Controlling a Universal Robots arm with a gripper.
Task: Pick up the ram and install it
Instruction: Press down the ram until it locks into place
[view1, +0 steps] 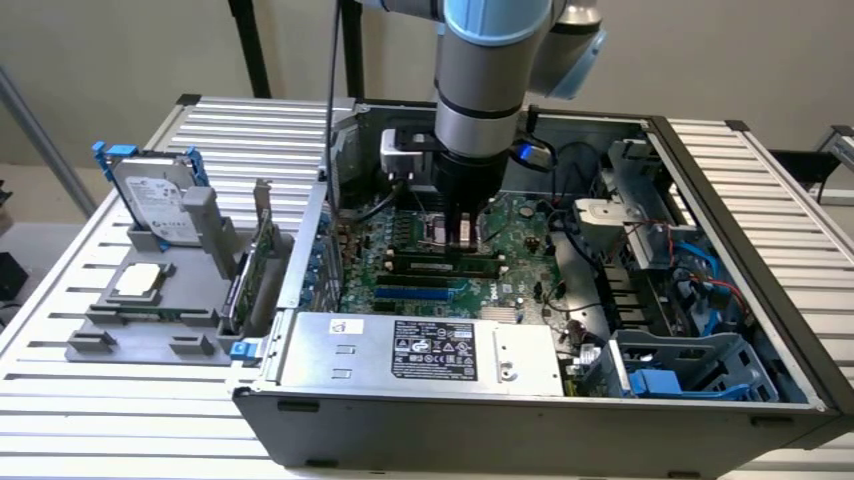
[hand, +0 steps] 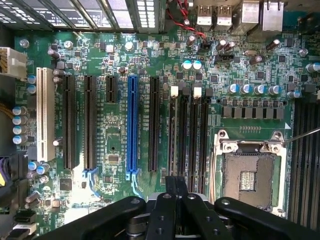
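While the gripper (view1: 461, 232) hangs over the motherboard (hand: 120, 130), grasp undeterminable, the ram (view1: 430, 266) looks light, stiff and fragile, best pinched by its long edges.

Silver-grey arm (view1: 483, 75), blue joint cap, black gripper (view1: 461, 240).

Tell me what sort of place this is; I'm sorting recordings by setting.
Probably a robotics lab bench set up for computer assembly. An open PC case lies on a slatted metal table, its motherboard exposed under the arm's end effector, with a hard drive standing in a grey fixture alongside.
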